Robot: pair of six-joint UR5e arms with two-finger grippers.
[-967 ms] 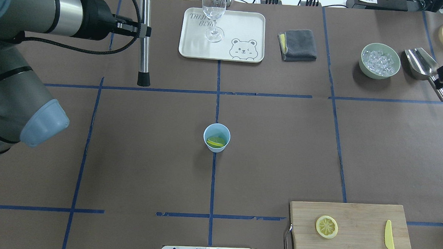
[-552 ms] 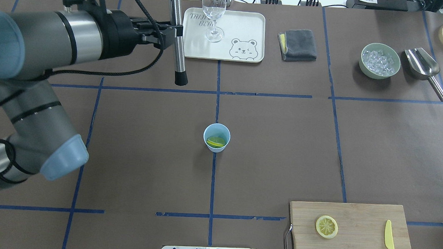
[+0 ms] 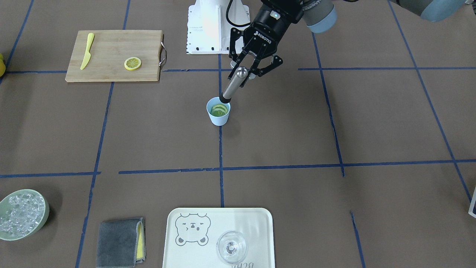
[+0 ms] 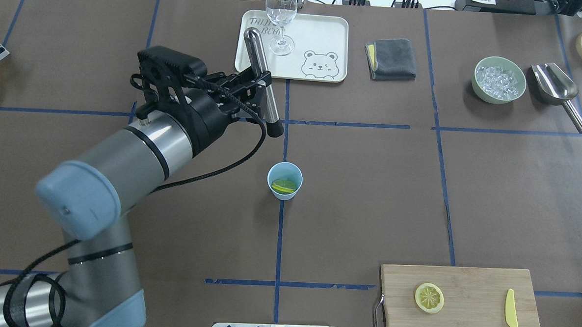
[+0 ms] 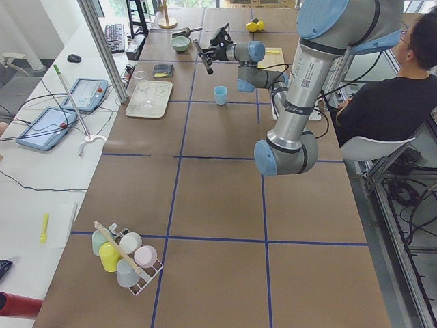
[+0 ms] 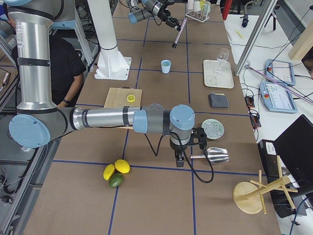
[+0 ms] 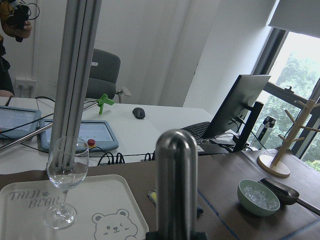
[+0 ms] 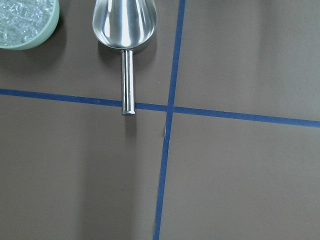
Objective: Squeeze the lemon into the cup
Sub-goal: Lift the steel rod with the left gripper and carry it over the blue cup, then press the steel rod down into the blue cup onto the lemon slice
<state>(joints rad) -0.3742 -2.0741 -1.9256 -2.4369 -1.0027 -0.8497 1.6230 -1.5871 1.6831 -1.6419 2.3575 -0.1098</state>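
Left gripper (image 4: 261, 81) pinches a steel muddler (image 4: 272, 111), tip aimed toward the cup (image 3: 218, 118) far from every bench edge, presumably to crush the lemon (image 4: 284, 186) inside.

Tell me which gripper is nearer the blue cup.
Left. The left gripper, holding a metal muddler, hovers above and left of the cup; the right gripper is far off beside the scoop.

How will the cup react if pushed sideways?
The cup is probably light: small plastic, holding only lemon slices. It would likely slide or tip: narrow tapered base, standing free on the table. Its walls may flex under a hard grip.
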